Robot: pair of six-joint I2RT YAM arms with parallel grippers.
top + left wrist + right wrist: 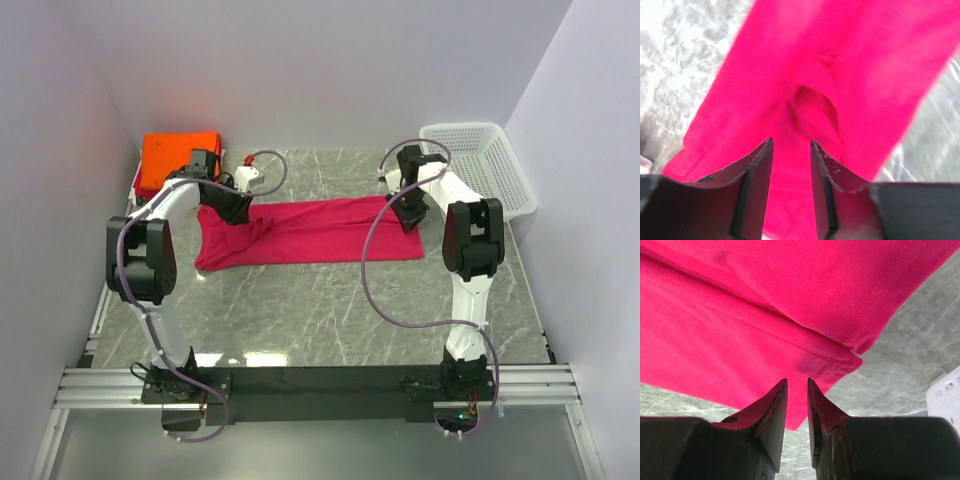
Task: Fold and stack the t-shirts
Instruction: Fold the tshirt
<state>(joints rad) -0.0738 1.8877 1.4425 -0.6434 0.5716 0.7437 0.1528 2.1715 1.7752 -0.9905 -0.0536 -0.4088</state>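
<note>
Cloth took up the middle of the marble table (330, 310): a crimson-pink t-shirt (310, 232) lay stretched into a long band running left to right, its right part flat and straight-edged, its left end wider and rumpled. The left gripper (235, 210) hung over that rumpled left end. In the left wrist view its jaws stood clearly apart, with pink fabric showing through the gap and nothing pinched between them. Just ahead of the fingertips (767, 150) the shirt rose in a small puckered fold.

The right gripper (408, 215) was at the opposite end of the shirt, at its right edge. In the right wrist view its jaws stood only slightly apart, pointing at a corner where two stitched hems lay one over the other. The cloth looked flat on the table beneath the tips rather than caught between them, and bare marble showed through the lower part of the gap.

A stack of folded t-shirts (180, 158), orange on top and red beneath, sat in the far left corner of the table, well apart from the pink one. A white mesh basket (505, 180) stood at the far right, near the right arm but not touching the shirt.
</note>
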